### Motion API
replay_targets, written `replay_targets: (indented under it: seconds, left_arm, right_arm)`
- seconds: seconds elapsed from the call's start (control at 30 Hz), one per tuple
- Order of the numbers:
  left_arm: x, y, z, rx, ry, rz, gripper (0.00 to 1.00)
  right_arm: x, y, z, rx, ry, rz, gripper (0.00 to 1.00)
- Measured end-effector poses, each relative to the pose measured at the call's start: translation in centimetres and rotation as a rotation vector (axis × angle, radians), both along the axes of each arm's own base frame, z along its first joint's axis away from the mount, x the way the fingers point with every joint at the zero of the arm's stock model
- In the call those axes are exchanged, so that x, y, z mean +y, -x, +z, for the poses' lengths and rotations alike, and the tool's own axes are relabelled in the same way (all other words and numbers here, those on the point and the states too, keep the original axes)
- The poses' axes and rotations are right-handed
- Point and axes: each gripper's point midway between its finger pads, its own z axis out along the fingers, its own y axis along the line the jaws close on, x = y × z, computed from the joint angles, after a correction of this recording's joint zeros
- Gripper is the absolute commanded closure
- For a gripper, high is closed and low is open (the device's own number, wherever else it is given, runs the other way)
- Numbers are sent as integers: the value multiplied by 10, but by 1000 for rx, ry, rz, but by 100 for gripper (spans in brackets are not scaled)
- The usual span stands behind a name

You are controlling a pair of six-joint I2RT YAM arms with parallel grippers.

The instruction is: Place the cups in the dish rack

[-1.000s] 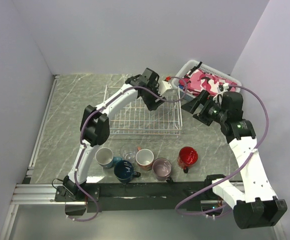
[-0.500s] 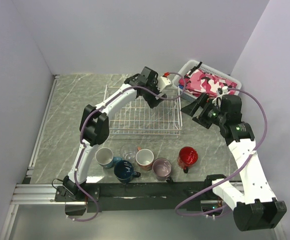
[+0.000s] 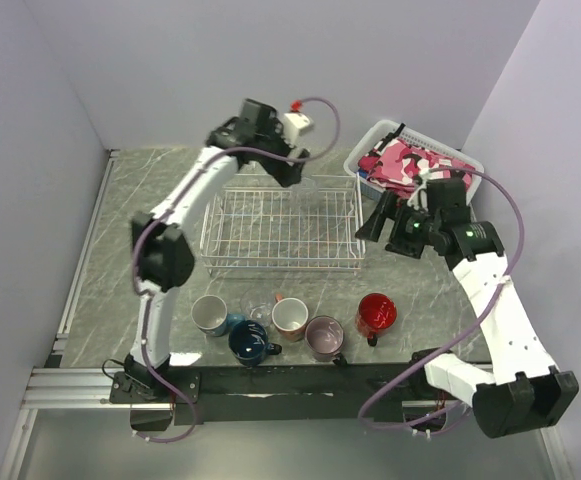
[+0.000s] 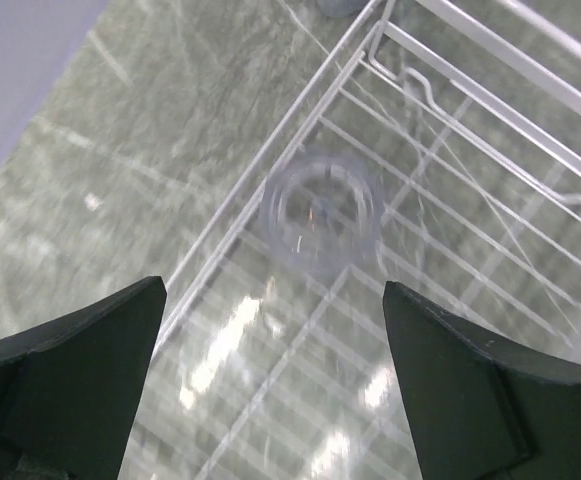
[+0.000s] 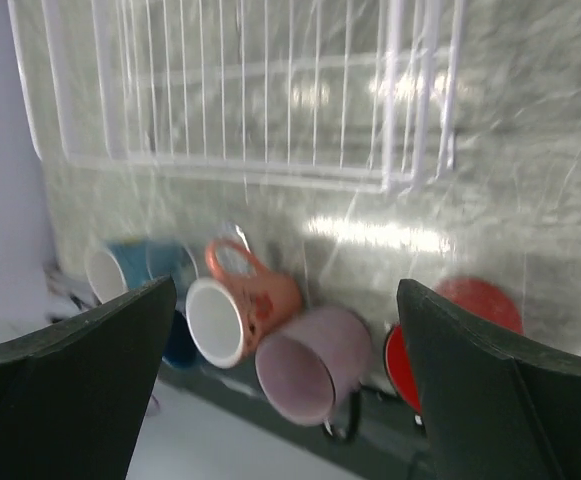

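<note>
Step, my read: one clear glass loaded, sits in dish rack by a corner rail. L hand hangs above it, fingers apart, empty. R hand at rack's right edge, spread too, nothing held. Mugs + 2nd glass in row on counter, lower centre of top view. Next, prob: R drops to red mug; needs rim/handle grip. 2nd glass barely readable; R wrist view blurred, red mug part-hidden behind finger there.
</note>
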Motion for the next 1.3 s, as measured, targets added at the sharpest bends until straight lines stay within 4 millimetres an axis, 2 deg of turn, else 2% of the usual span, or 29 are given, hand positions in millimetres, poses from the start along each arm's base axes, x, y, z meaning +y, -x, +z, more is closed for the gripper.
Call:
replay_targets:
  seconds: [0.07,0.2,0.27,0.3,0.4,0.47,0.57,0.67,0.87,1.03,1.2,1.3]
  left_arm:
    - [20,15,28,-3,24,-3,4]
    - [67,55,102,-61,95,1,4]
    - [86,78,124,-77,132,-3,4]
    - [97,92,128,-72,142,2,4]
    - [122,118,112,-14,150,37,4]
    - [131,129,84,70,147,63,3]
    - [133,134,43,208,147,100,2]
    - [133,136,22,285,152,123,2]
    - [129,127,26,279,204,146,2]
    - [140,113,36,249,241,179,2]
    - [154,95,40,222,255,214,2]
    - [157,87,39,218,261,220,2]
  right_arm:
    - [12,11,1,22,35,73,0]
    - [46,37,3,75,102,263,1]
    - [58,47,2,97,123,336,5]
    - [64,52,1,111,133,370,10]
    - [73,63,-5,158,156,431,10]
    - [77,67,-9,190,172,461,10]
    - [85,64,-14,220,193,500,11]
    - [97,55,-23,250,216,540,14]
    - [128,39,-47,297,282,622,16]
    - [145,50,-76,339,375,706,16]
    - [150,64,-83,306,455,761,17]
    - [145,74,-92,306,503,775,21]
